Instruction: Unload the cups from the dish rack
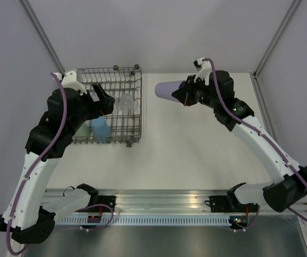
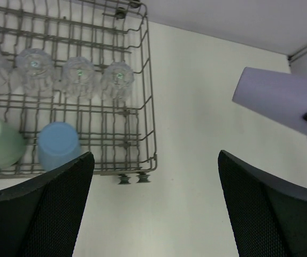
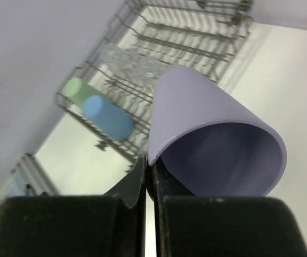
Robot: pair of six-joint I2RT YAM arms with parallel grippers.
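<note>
A: Overhead, where's our lilac cup (image 1: pixel 169 90)?
B: Twelve o'clock, clamped sideways in the right gripper (image 1: pixel 186 98) (clear of the dish rack (image 1: pixel 140 110) at ten).
A: Left wrist?
B: We see the left gripper (image 2: pixel 156 155) spread wide.
A: Right wrist?
B: Jaws pinch its rim.

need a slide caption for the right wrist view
Right claw pinching the lilac cup by its rim; dish rack behind holds a blue cup and a green cup.

Rim of lilac cup (image 3: pixel 207 123) in tight end effector (image 3: pixel 150 172) pinch
</note>
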